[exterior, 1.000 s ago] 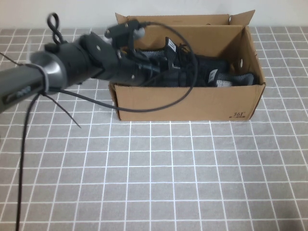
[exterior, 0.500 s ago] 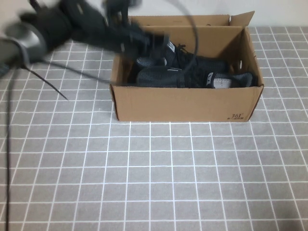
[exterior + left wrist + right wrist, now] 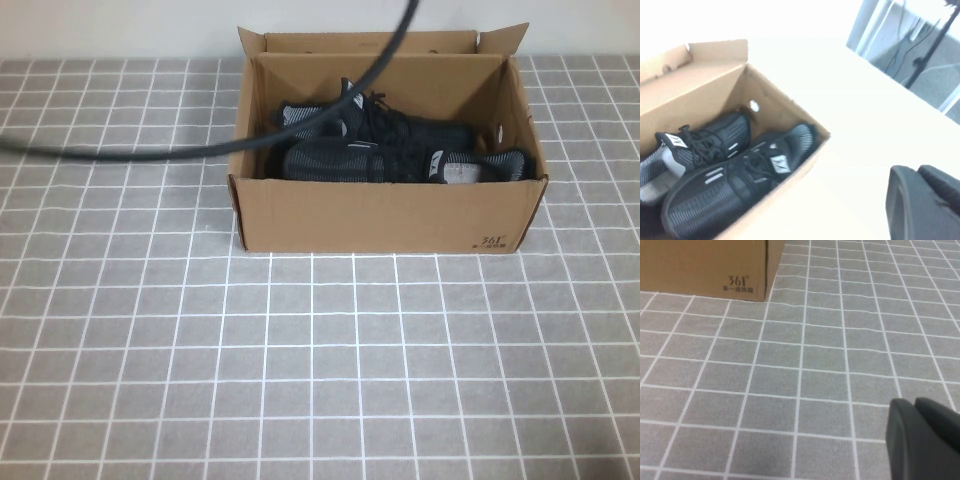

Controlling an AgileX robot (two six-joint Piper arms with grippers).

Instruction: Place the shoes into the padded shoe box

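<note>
1. The cardboard box sits in the upper middle of the high view on the grey, white-gridded surface. Its long axis runs left to right across the frame, its flaps are open, and a small dark "361" print marks the lower right corner of its front wall.
2. Both shoes lie inside the box, side by side, each with its long axis along the length of the box.
3. The nearer shoe lies against the front wall and the other just behind it, closer to the back wall. Their laces and tongues sit around the middle of the box.
4. In the left wrist view the same pair of shoes shows from above, filling the lower left of that frame. The rounded knit toe of the back shoe points toward the end wall with a small round hole, that of the nearer shoe away from it, and short white stripes show on the sides.
5. A black cable curves across the upper left of the high view, passing over the box's left rim.
6. The left hand shows only as a dark bulk in the lower right corner of its own view, above and off to the side of the box. I cannot tell whether it is released or clenched.
7. The right hand is a dark shape in the lower right of its view, low over the bare surface near the printed box corner. Its state cannot be told either.
</note>
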